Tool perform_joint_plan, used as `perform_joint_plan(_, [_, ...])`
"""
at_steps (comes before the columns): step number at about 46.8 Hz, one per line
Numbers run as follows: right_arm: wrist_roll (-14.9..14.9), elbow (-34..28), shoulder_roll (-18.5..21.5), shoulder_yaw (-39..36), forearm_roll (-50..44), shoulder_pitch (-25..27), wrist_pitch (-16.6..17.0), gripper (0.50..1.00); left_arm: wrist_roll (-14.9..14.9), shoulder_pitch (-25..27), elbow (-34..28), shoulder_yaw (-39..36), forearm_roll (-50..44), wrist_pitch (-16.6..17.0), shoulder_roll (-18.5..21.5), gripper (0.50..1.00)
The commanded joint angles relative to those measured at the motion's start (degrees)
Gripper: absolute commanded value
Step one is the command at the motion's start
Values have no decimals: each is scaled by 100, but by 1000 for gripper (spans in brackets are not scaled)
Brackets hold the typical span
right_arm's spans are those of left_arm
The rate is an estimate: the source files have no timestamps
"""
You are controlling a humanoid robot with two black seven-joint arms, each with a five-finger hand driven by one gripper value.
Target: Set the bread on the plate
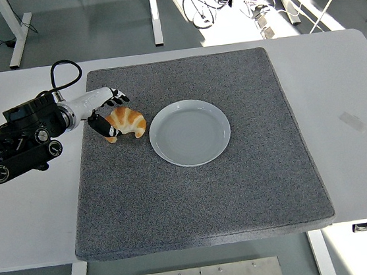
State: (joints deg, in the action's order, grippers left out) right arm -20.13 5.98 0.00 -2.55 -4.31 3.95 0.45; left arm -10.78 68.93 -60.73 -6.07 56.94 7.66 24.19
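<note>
A golden croissant (127,122) lies on the grey mat (197,196), just left of a white round plate (190,133) near the mat's middle. My left hand (106,113) reaches in from the left edge and its fingers (102,125) curl around the croissant's left end, several fingers above it and one at its lower left. The croissant rests on the mat, apart from the plate. The right arm is out of view.
The mat covers most of the white table (353,111). A black cable (63,71) loops above my left forearm. Table legs and cables stand on the floor behind the far edge.
</note>
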Motion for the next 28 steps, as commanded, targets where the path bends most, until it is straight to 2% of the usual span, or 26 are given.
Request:
perform_joint_plan(1, [0, 0, 0, 0, 0, 0, -1, 1000, 15, -11, 96, 1, -7, -1, -55, 843])
perform_joint_plan(7, [0, 0, 0, 0, 0, 0, -1, 1000, 23, -55, 131, 1, -7, -1, -99, 830])
perform_joint_plan(18, [0, 0, 0, 0, 0, 0, -1, 1000, 23, -64, 131, 1, -7, -10, -99, 693])
perform_joint_plan(23, [0, 0, 0, 0, 0, 0, -1, 1000, 32, -82, 140, 1, 2, -10, -99, 609])
perform_joint_plan(28, [0, 0, 0, -9, 0, 0, -1, 1000, 32, -90, 131, 1, 2, -10, -99, 548])
